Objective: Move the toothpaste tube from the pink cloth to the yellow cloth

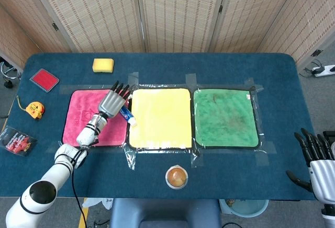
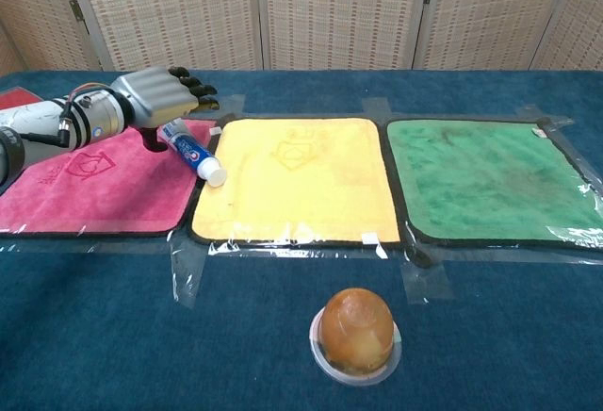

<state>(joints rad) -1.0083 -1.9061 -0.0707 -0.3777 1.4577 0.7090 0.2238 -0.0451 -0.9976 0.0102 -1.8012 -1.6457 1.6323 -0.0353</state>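
The white and blue toothpaste tube (image 1: 127, 115) (image 2: 193, 156) slants across the right edge of the pink cloth (image 1: 84, 128) (image 2: 85, 189). Its capped end reaches the left border of the yellow cloth (image 1: 159, 117) (image 2: 301, 180). My left hand (image 1: 112, 102) (image 2: 160, 98) is over the tube's back end and is open, not holding it. The fingers point toward the yellow cloth. My right hand (image 1: 316, 157) is raised at the table's right front edge, fingers apart and holding nothing; the chest view does not show it.
A green cloth (image 1: 225, 117) (image 2: 490, 180) lies right of the yellow one. A brown bun on a clear lid (image 1: 177, 176) (image 2: 356, 333) sits near the front. A yellow sponge (image 1: 103, 65), red pad (image 1: 44, 79), tape measure (image 1: 34, 110) and a packet (image 1: 15, 140) lie at the left.
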